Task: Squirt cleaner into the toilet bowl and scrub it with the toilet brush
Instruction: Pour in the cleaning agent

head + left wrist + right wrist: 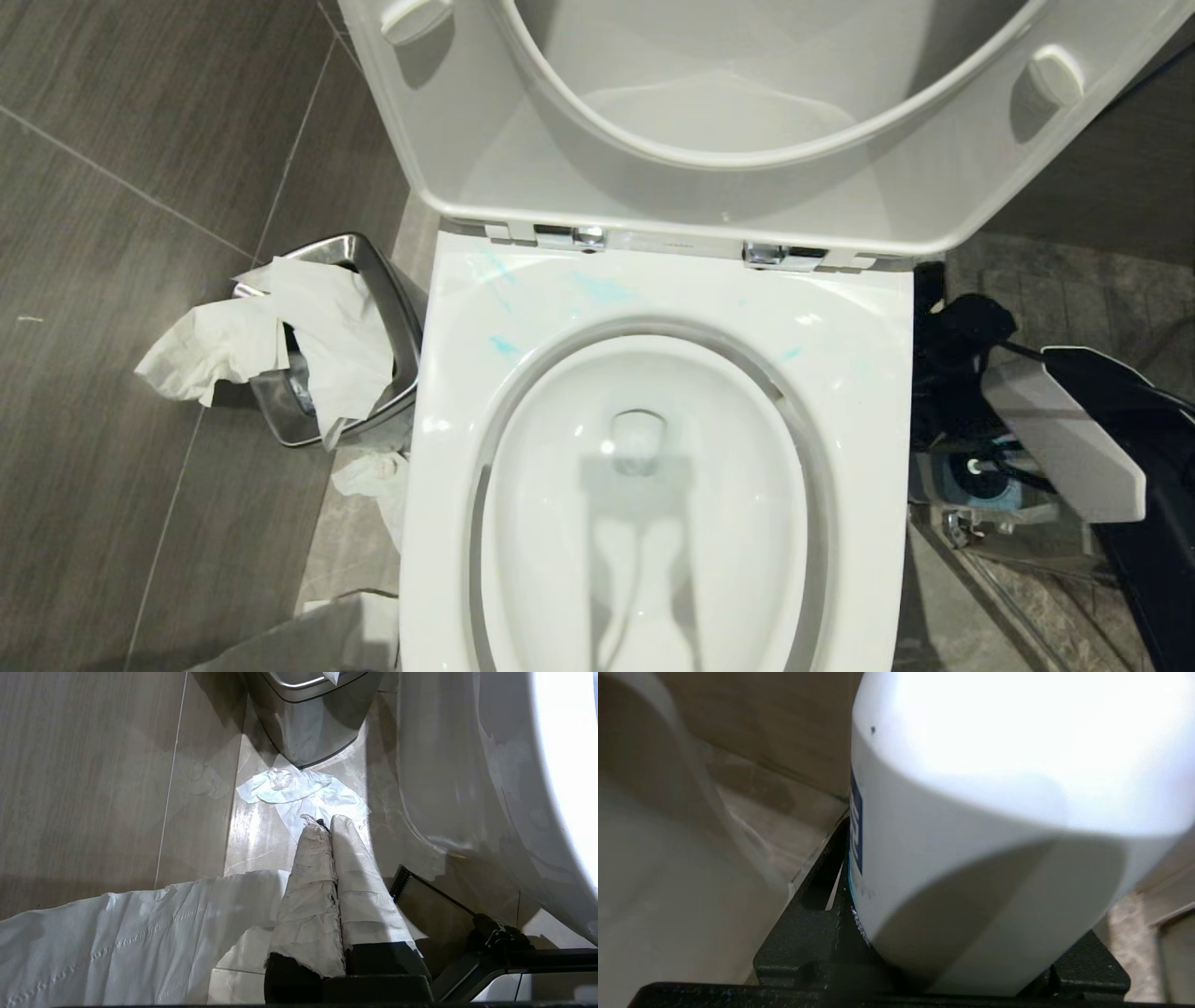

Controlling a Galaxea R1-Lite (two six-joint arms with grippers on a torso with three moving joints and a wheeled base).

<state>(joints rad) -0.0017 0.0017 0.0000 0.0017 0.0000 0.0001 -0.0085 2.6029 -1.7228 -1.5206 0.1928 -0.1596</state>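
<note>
The toilet bowl fills the middle of the head view, with seat and lid raised. Turquoise cleaner lies as smears on the back of the rim. On the bowl's right, low beside it, my right gripper is shut on a white bottle with a blue label. A blue-grey holder stands on the floor nearer me than the bottle; the toilet brush itself is hidden. My left gripper hangs shut and empty near the floor left of the bowl, its fingers wrapped in white.
A steel bin overflowing with white paper stands left of the bowl. Crumpled tissue lies on the floor ahead of the left gripper. A sheet of white paper is draped beside that gripper.
</note>
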